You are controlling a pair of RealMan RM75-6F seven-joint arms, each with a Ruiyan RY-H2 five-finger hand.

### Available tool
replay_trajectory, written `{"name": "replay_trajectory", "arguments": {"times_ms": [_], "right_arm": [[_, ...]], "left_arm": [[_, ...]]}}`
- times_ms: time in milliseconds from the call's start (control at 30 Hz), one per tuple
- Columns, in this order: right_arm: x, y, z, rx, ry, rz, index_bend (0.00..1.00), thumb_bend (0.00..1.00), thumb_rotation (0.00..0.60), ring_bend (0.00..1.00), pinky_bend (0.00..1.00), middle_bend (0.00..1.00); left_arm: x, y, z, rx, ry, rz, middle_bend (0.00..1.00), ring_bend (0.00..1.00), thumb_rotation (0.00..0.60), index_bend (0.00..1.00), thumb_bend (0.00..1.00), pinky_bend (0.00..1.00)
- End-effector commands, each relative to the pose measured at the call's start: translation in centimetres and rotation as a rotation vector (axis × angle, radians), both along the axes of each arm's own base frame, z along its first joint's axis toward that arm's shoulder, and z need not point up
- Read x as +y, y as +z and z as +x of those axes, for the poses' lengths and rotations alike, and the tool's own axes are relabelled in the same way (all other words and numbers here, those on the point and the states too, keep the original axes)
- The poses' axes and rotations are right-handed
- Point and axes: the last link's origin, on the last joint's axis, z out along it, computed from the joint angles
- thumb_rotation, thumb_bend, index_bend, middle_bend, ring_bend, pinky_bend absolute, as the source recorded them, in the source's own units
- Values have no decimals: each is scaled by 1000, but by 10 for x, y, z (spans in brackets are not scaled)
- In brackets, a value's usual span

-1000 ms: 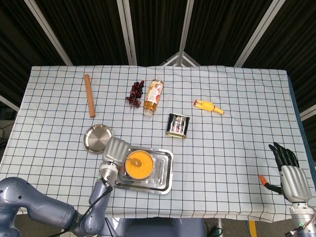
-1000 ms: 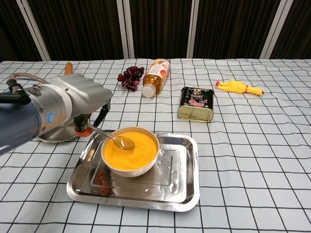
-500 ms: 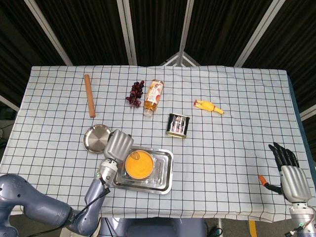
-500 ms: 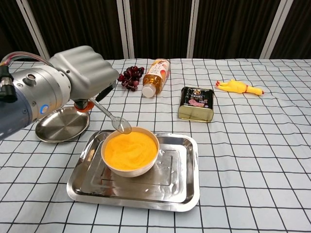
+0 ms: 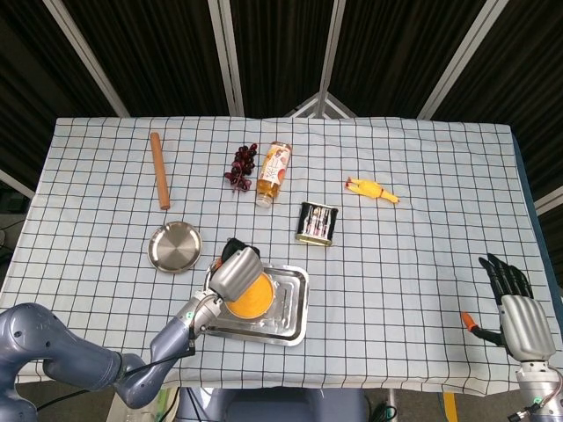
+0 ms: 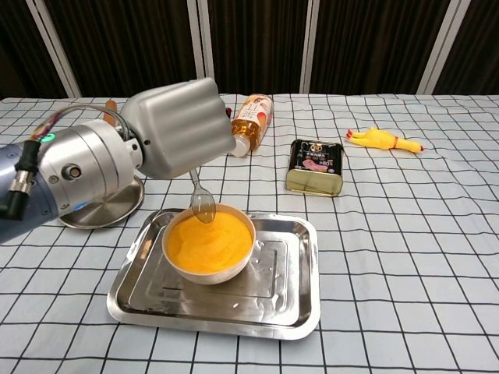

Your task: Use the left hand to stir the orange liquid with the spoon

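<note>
Gripped in the left hand [image 6: 175, 128], spoon [image 6: 201, 201] raised at bowl [image 6: 209, 269] rim: lower gently into orange liquid [image 6: 207, 241], circling slowly, tray [image 6: 292, 312] spill-free; right hand [image 5: 519, 315] idle, fingers apart.

Beside one tray [image 5: 297, 309] lay one plate [image 5: 173, 247], can [image 5: 318, 222], bottle [image 5: 274, 171], rolling pin [image 5: 159, 170], rubber chicken [image 5: 370, 190] and grape bunch [image 5: 242, 167].

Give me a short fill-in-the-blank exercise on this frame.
1. The left robot hand holds a ____ over the bowl.
2. The bowl sits in a metal ____.
3. The liquid in the bowl is ____.
4. The right robot hand holds ____.

Missing words: spoon; tray; orange; nothing
</note>
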Motion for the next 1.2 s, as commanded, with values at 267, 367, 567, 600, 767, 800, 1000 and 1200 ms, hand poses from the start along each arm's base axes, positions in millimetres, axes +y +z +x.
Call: {"name": "replay_trajectory", "arguments": {"times_ms": [267,367,567,600,767,800,1000,1200], "right_arm": [[0,0,1,-11,-3,4,0,339,600,0,0,0],[0,0,1,-11,-4,5,0,339,600,0,0,0],[0,0,0,-13,-4,4,0,339,600,0,0,0],[0,0,1,-14,-4,5,0,339,600,0,0,0],[0,0,1,-15,-6,7,0,339,600,0,0,0],[0,0,1,-16,-6,7,0,339,600,0,0,0],[0,1,0,-18,-6,4,0,339,600,0,0,0],[0,1,0,-21,-5,0,0,339,600,0,0,0]], "left_arm": [[5,-6,-5,74,-113,-12,1000,1000,600,783,608,1000],[6,-6,-5,84,-120,-6,1000,1000,600,782,608,1000],[8,-4,-6,120,-155,2,1000,1000,600,783,607,1000],[8,-5,-6,125,-159,0,1000,1000,600,783,607,1000],[5,-10,-5,142,-182,-19,1000,1000,600,783,606,1000],[4,-12,-5,142,-186,-25,1000,1000,600,783,606,1000],[-3,-22,-2,138,-206,-53,1000,1000,600,783,605,1000],[-11,-25,5,92,-214,-100,1000,1000,600,783,605,1000]]}}
